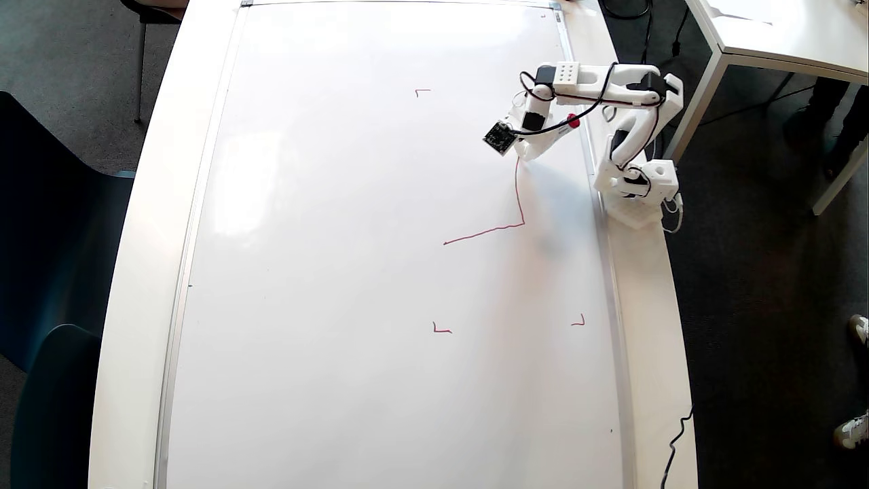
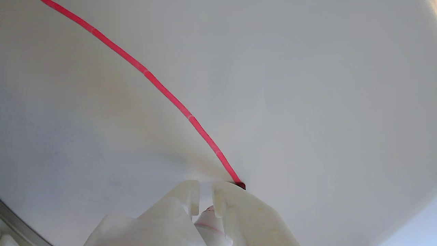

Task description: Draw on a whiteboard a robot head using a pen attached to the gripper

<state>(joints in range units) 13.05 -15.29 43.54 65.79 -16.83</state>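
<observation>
The whiteboard (image 1: 353, 272) covers most of the table in the overhead view. Of the robot head (image 1: 519, 204) only a thin red line shows: one stroke runs from the board's middle rightward, then turns up toward the arm. My white gripper (image 1: 528, 153) stands at the line's upper end, near the board's right frame. It is shut on the pen (image 1: 574, 122), whose red cap sticks out behind it. In the wrist view the gripper (image 2: 205, 191) clamps the pen (image 2: 209, 218), and the dark tip touches the whiteboard (image 2: 307, 102) at the end of the red line (image 2: 164, 92).
Small red corner marks (image 1: 422, 91), (image 1: 441, 330), (image 1: 578, 322) sit on the board. The arm's base (image 1: 638, 190) stands on the white table strip right of the silver frame (image 1: 604, 224). A black cable (image 1: 675, 441) lies at lower right. Another table (image 1: 781, 41) stands beyond.
</observation>
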